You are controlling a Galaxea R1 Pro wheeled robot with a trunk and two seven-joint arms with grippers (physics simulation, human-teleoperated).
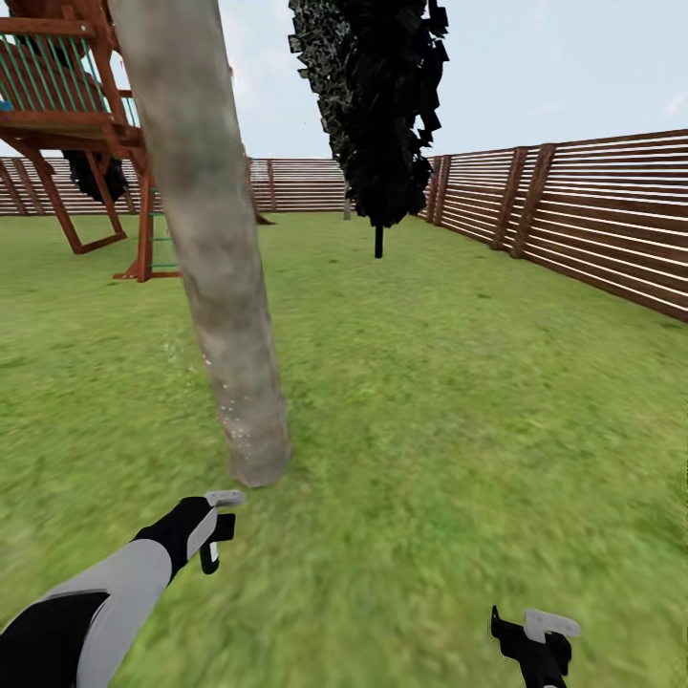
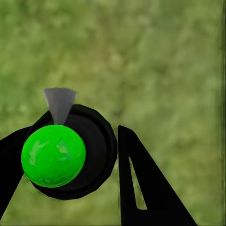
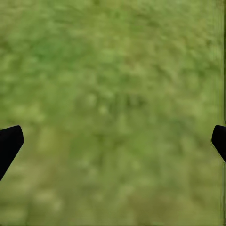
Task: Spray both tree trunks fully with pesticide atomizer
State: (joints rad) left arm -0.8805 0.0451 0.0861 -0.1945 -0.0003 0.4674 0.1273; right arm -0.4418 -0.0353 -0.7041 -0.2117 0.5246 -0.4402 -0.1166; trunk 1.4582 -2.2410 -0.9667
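The tiny black pesticide atomizer with a round green top (image 2: 61,155) is already picked up and clenched in the left hand (image 1: 218,526), near the thick pale grey-beige tree trunk (image 1: 225,315). Small white specks are seen low on it, so spraying looks begun. The right hand (image 1: 540,640) is spread wide and carries nothing.

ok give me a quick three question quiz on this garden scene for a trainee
1. True or false: the left gripper has the pesticide atomizer between its fingers.
2. Which stands nearer the left gripper: A) the tree trunk B) the black tree by the fence?
3. Fill in: in its wrist view, the right gripper has only ____ between its fingers.

Key: 1 true; 2 A; 3 grass.
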